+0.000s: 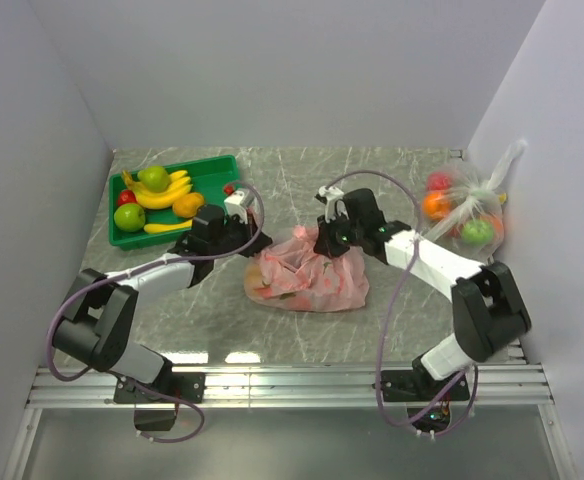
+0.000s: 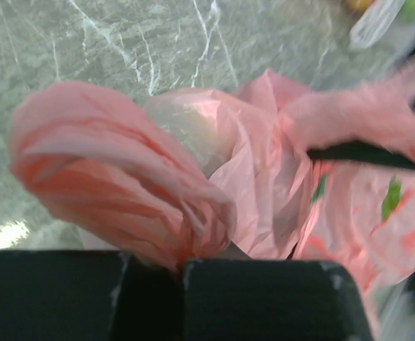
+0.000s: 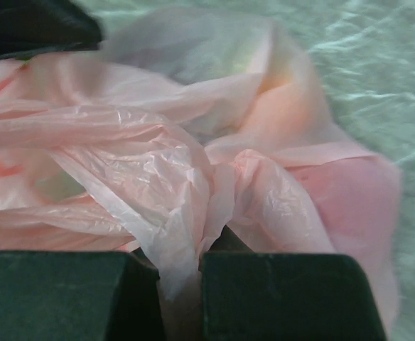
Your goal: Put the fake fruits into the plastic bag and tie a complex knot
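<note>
The pink plastic bag point(image 1: 307, 275) lies crumpled at the table's middle, with fruit shapes faintly showing through it. My left gripper point(image 1: 255, 243) is shut on a bunched pink handle point(image 2: 122, 185) at the bag's left top. My right gripper point(image 1: 322, 243) is shut on the other pink handle point(image 3: 186, 213) at the bag's top right. Both grippers sit close together over the bag. More fake fruits, a green apple point(image 1: 154, 178), bananas point(image 1: 162, 195), an orange fruit point(image 1: 188, 205), another green apple point(image 1: 129, 216) and a red one point(image 1: 125, 197), lie in the green tray point(image 1: 217, 172). No knot shows.
A clear bag point(image 1: 467, 210) with a white tufted top holds red, orange and green fruits at the right wall. White walls close in left, back and right. The metal rail runs along the near edge.
</note>
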You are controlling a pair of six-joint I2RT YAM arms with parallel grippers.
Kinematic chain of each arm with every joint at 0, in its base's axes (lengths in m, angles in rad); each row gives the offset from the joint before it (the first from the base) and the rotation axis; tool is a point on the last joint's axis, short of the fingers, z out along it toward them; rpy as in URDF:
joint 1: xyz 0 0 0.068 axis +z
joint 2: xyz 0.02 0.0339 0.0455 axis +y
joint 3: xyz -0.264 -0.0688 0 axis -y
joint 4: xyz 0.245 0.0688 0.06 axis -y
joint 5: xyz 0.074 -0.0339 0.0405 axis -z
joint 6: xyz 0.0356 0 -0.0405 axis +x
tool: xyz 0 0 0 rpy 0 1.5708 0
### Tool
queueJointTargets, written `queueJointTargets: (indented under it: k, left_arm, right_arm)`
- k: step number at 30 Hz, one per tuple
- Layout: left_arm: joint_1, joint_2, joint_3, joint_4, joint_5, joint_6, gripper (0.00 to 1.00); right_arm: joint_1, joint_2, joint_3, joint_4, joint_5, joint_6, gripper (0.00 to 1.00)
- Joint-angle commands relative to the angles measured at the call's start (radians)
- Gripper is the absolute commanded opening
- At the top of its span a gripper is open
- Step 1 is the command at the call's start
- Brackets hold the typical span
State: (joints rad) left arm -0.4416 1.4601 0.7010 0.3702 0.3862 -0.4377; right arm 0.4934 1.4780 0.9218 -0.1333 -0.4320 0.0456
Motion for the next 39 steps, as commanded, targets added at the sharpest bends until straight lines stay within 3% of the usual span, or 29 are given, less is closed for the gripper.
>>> queueJointTargets:
  k: [1,10,23,28,31,35,39]
  left_arm:
    - [-0.012,0.023,0.028,0.018,0.003,0.256,0.0]
    - [-0.031,0.014,0.074,-0.167,-0.024,0.591,0.0]
    - [-0.031,-0.084,0.037,-0.456,-0.05,1.135,0.0]
    - [-0.028,-0.098,-0.006,-0.511,-0.061,1.211,0.01]
    - [-0.028,-0.107,0.026,-0.543,-0.006,1.193,0.0]
    - [-0.029,-0.1,0.162,-0.62,0.146,1.082,0.01]
    - [-0.034,-0.07,0.326,-0.675,0.296,1.064,0.01]
  right_arm:
    - [-0.01,0.114,0.144,-0.162,0.125,-0.108,0.0]
    - [-0.013,0.254,0.276,-0.318,0.262,-0.17,0.0]
    - [-0.024,0.232,0.23,-0.358,0.364,-0.245,0.0]
    - [-0.045,0.212,0.19,-0.356,0.365,-0.276,0.0]
    - [-0.049,0.187,0.212,-0.374,0.29,-0.253,0.0]
    - [-0.042,0.143,0.29,-0.405,0.1,-0.194,0.0]
    - [-0.036,0.082,0.359,-0.405,-0.011,-0.113,0.0]
